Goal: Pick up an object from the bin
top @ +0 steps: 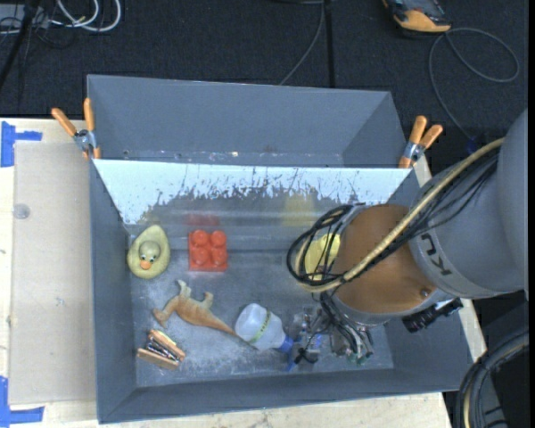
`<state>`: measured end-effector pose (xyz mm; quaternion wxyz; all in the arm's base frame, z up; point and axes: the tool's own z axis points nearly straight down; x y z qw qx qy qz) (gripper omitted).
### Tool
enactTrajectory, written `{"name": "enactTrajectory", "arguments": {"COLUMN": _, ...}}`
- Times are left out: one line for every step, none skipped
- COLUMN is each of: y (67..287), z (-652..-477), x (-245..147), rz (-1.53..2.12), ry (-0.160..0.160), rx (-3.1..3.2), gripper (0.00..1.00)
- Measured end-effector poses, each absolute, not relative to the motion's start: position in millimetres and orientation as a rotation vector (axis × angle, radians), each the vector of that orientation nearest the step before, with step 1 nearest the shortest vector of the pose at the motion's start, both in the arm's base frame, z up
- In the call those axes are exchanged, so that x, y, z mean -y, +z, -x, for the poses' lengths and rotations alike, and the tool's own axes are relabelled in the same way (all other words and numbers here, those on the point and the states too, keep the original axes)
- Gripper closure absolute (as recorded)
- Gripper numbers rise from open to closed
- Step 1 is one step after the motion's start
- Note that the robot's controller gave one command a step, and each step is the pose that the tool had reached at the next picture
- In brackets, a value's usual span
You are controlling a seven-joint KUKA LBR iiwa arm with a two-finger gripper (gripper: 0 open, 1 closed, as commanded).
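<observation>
Across the grey bin [250, 132] from the left sit a yellow duck [148, 251], brown pegs [163, 349], a tan dinosaur [192, 308] and a red block [208, 250], then along the front a pale bottle [260, 326] beside a small blue piece [292, 352], with the gripper [332, 339] low just right of it, open or closed I can't tell.

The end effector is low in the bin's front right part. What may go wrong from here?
1. The end effector is crowded by a small blue thing and a white bottle; it may nudge them away or catch two at once.
2. It works close to the bin's front wall, so a lower move might strike it.
3. The arm's cable loops hang over a yellow thing; they could drag it.
</observation>
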<state>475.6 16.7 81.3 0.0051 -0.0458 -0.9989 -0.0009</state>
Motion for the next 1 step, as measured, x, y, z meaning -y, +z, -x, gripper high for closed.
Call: {"name": "enactTrajectory", "arguments": {"y": 102.2, "z": -474.8, "x": -16.5, "rz": 0.143, "ry": -0.003, "rx": 3.127, "gripper": 1.0}}
